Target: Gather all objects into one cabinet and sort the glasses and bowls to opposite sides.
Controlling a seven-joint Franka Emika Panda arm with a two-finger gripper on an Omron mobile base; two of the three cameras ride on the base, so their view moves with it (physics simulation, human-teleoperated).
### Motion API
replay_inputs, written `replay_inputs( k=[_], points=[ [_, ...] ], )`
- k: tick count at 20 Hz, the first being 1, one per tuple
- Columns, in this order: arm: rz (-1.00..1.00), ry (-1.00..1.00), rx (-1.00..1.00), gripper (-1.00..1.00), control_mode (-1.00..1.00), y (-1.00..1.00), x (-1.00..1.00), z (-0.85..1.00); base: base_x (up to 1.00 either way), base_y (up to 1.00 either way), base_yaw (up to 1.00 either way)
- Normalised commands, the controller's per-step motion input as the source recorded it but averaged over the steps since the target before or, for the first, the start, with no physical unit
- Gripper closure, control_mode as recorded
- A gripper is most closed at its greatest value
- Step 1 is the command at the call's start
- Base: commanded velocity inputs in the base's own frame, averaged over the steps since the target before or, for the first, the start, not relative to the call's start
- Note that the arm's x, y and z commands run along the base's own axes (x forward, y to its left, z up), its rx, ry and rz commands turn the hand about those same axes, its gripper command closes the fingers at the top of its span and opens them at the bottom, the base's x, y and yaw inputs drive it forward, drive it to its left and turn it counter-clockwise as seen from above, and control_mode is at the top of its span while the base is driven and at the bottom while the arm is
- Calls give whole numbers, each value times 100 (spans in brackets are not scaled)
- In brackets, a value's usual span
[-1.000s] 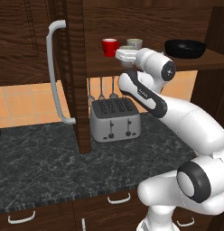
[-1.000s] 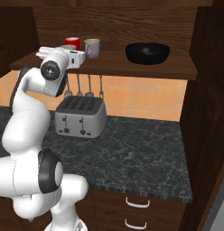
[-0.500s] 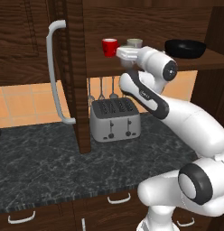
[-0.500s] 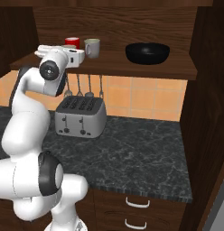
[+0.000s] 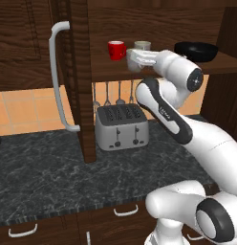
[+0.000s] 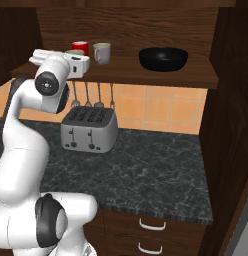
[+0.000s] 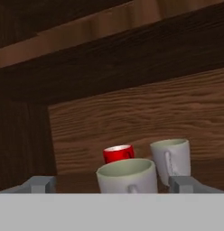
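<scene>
Nearest on my hand view: the gripper [image 7: 116, 185] with its two grey fingertips [image 7: 40, 184] spread wide, one at each side of the near off-white mug [image 7: 127, 175]. The mug sits between them, and I see a gap on each side, so nothing is gripped. Whether the pads touch the mug I cannot tell.

Just behind that mug stands the red mug [image 7: 118, 153], and to its right the second off-white mug [image 7: 171, 159], handle facing the camera. Behind them is the cabinet's wood back panel [image 7: 132, 113].

From the left base view the hand [image 5: 139, 58] reaches level onto the cabinet shelf [image 5: 111, 69], covering the near mug; the red mug [image 5: 116, 50] and the far off-white mug [image 5: 143, 46] sit just beyond it. The black bowl [image 5: 197, 50] is at the right end of the same shelf, well apart from the mugs. The open cabinet door [image 5: 72, 72] with its curved white handle [image 5: 59, 76] hangs at left.

Right base view: bowl [image 6: 163, 58] on the right, mugs on the left of the shelf. Below on the dark counter [image 6: 156, 165] sits a grey toaster [image 6: 89, 129], with utensils [image 6: 88, 95] hanging above it against orange tiles.
</scene>
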Motion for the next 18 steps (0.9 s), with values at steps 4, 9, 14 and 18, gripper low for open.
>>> replay_inputs(
  k=[4,9,14,18],
  points=[
    [7,0,3,-100,-100,-1,-99,24,0,0,0],
    [9,1,5,-100,-100,-4,-100,4,0,0,0],
    [11,31,20,-100,-100,-11,-79,-30,0,0,0],
    [11,24,12,-100,-100,-1,-99,1,0,0,0]
  ],
)
